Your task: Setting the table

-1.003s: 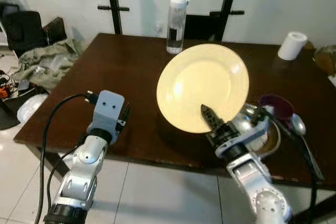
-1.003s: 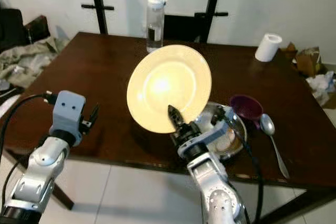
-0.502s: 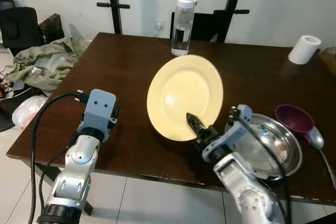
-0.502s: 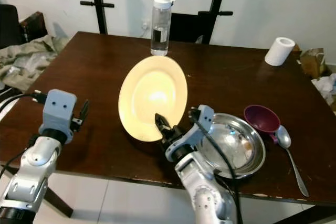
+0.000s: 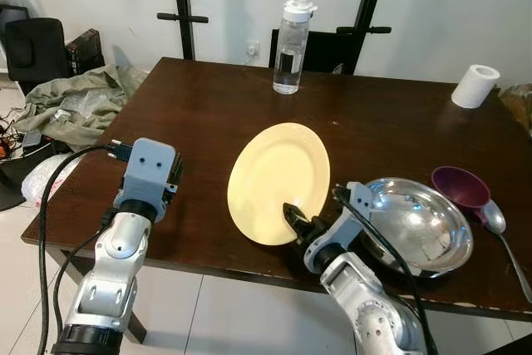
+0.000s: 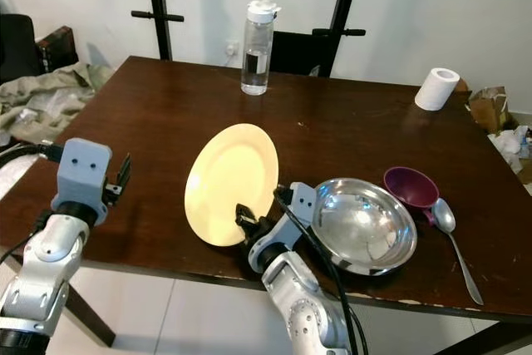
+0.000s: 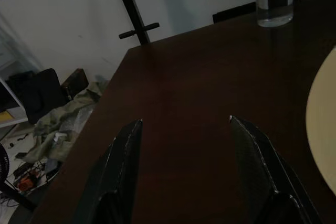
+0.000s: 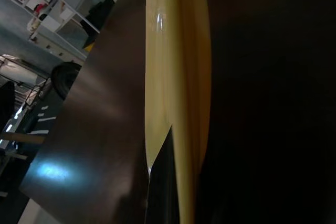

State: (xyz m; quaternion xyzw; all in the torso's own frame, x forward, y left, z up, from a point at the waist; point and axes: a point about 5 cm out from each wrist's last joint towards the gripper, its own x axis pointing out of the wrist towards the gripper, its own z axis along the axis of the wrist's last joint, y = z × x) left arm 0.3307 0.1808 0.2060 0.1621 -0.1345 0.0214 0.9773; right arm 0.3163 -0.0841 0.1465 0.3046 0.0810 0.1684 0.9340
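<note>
A pale yellow plate (image 5: 278,182) stands tilted on edge just above the dark wooden table (image 5: 208,114), near its front edge. My right gripper (image 5: 295,217) is shut on the plate's lower rim; in the right wrist view one black finger (image 8: 161,182) lies across the yellow plate (image 8: 176,77). My left gripper (image 7: 184,129) hovers open over the table's front left part, left of the plate, with nothing between its fingers. A silver bowl (image 5: 420,224) sits right of the plate, with a purple cup (image 5: 462,188) and a spoon (image 5: 503,234) further right.
A clear water bottle (image 5: 291,46) stands at the table's far middle and a paper roll (image 5: 475,86) at the far right. Black stand poles (image 5: 181,6) rise behind the table. Clothes and bags (image 5: 71,97) lie on the floor to the left.
My right gripper has lowered the plate toward the table's front and moved it left, off the silver bowl. The camera has shifted. The left arm has stayed about where it was.
</note>
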